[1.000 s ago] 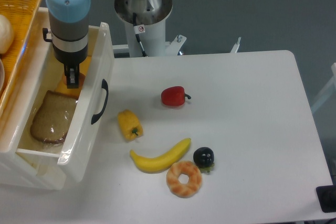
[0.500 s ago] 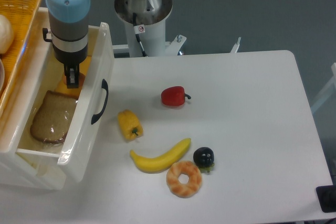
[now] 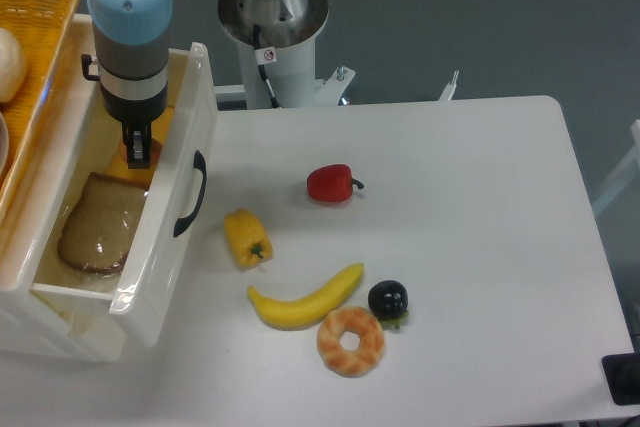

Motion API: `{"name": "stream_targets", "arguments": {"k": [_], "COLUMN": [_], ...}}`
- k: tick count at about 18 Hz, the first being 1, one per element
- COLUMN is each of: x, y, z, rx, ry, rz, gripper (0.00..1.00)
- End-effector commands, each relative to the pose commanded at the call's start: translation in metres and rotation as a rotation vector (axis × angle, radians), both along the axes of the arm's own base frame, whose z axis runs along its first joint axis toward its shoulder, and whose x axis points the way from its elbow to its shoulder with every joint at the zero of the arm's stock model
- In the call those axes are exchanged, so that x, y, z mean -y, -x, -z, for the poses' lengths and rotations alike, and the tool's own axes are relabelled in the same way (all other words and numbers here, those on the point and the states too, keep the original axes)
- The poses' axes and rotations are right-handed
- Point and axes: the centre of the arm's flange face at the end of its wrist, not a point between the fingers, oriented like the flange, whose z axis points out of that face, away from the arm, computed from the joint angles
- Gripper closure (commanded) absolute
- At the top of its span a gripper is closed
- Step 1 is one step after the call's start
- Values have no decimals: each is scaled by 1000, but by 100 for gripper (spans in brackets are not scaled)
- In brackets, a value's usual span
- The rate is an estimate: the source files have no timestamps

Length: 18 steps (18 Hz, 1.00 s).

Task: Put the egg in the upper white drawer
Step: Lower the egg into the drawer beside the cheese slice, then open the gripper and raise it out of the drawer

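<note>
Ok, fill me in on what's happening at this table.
The arm has its gripper lowered inside the open upper white drawer, with the egg at its fingertips, beside a slice of bread. Whether the fingers grip the egg is unclear. A red pepper, yellow pepper, banana and doughnut lie on the table.

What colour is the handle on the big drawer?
Black. The curved handle sits on the front of the white drawer, clear in the fixed camera view.
</note>
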Motion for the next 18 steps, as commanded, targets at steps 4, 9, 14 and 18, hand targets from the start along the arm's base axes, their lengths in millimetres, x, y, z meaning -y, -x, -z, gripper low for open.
{"name": "stream_targets", "arguments": {"k": [4,9,14,18], "x": [1,-1,2,6], "y": [1,3,7,11], "z": [-2,-12,-33,-48], "rx": [-3,-15,-33,-45], "ry": [-5,-30,-68,-94], "rz": [-2,-5,-18,-33], "gripper": [26,5,3,2]}}
